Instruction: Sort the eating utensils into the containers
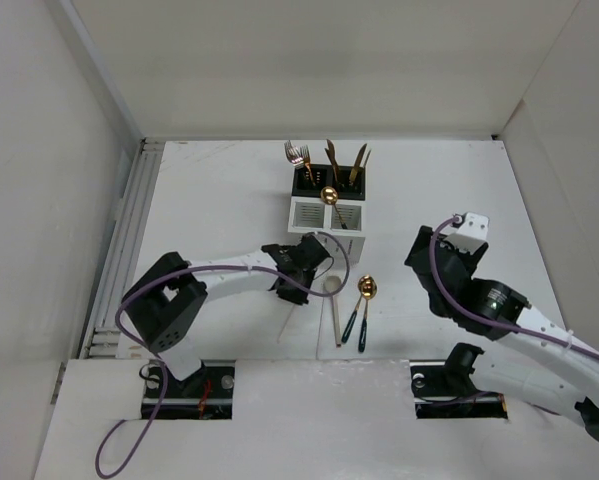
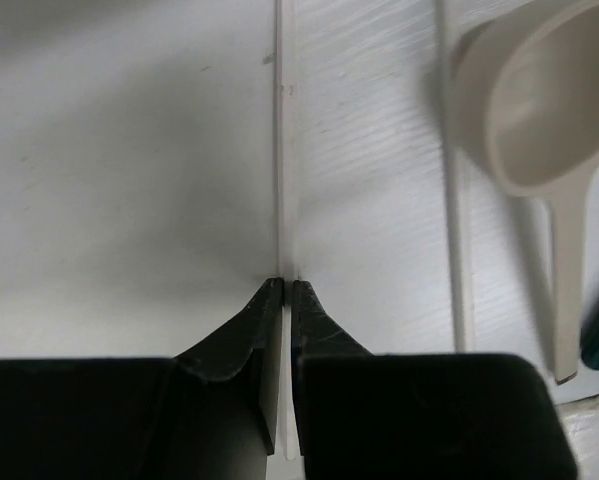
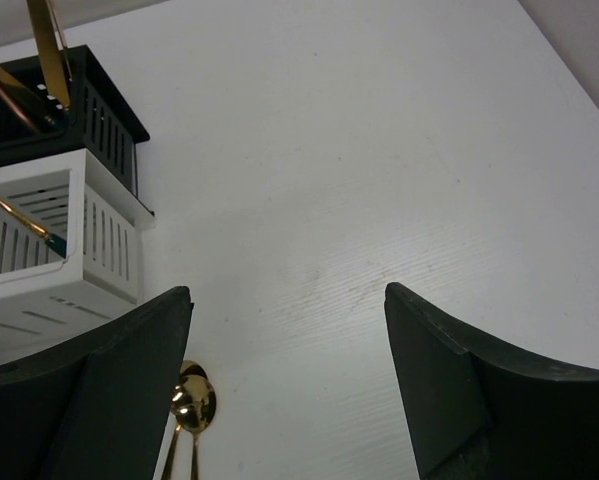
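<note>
Downward, left tool [image 2: 287, 286] tight on white utensil [image 2: 287, 150].

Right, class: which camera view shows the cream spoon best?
Top external: the whole cream spoon lies flat on the table, handle unobstructed, bowl partly covered by the purple cable. Left wrist shows it larger, but the frame edge clips its bowl. Right wrist does not show it.

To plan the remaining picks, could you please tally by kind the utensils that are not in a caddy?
cream spoon: 1
gold spoon with dark green handle: 2
thin white stick: 2, one of them in the left claw
Total: 5
</note>
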Motion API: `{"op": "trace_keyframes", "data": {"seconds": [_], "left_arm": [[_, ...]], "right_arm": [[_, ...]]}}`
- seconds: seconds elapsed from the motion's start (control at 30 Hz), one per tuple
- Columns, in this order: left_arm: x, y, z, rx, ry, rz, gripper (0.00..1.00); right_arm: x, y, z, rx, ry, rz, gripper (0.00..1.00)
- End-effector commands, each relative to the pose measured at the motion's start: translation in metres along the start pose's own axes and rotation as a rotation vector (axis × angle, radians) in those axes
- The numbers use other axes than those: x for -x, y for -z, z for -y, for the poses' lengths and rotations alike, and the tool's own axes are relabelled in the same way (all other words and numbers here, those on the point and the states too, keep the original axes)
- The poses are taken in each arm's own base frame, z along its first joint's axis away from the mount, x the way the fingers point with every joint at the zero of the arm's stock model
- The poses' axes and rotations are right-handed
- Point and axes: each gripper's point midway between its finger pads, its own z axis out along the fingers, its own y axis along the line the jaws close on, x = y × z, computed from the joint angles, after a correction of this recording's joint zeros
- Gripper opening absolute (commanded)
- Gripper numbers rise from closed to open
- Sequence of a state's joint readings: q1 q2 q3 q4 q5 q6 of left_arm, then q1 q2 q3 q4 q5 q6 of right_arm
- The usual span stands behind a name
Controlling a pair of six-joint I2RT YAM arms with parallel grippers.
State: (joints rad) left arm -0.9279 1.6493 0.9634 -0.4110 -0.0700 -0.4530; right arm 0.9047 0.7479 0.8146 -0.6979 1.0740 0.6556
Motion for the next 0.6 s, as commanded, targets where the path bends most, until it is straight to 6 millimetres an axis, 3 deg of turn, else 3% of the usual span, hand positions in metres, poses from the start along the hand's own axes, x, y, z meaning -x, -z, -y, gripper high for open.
{"op": "trace_keyframes", "data": {"seconds": [0.0, 0.2, 0.27, 0.57], "left_arm": [[-0.011, 0.025, -0.016, 0.010, 0.009, -0.043, 0.00], [0.004, 0.041, -0.011, -0.027, 0.018, -0.003, 0.00], [0.005, 0.053, 0.003, -0.084, -0.044, 0.020, 0.00], [-0.004, 0.068, 0.019, -0.171, -0.105, 0.017, 0.00]], "right_arm": [[0.013, 0.001, -0.001, -0.017, 0.018, 0.024, 0.83], [0.020, 0.000, -0.005, -0.015, 0.014, 0.042, 0.85], [0.024, 0.001, -0.007, -0.010, -0.002, 0.048, 0.85], [0.023, 0.001, -0.015, 0.019, -0.019, 0.033, 0.85]]}}
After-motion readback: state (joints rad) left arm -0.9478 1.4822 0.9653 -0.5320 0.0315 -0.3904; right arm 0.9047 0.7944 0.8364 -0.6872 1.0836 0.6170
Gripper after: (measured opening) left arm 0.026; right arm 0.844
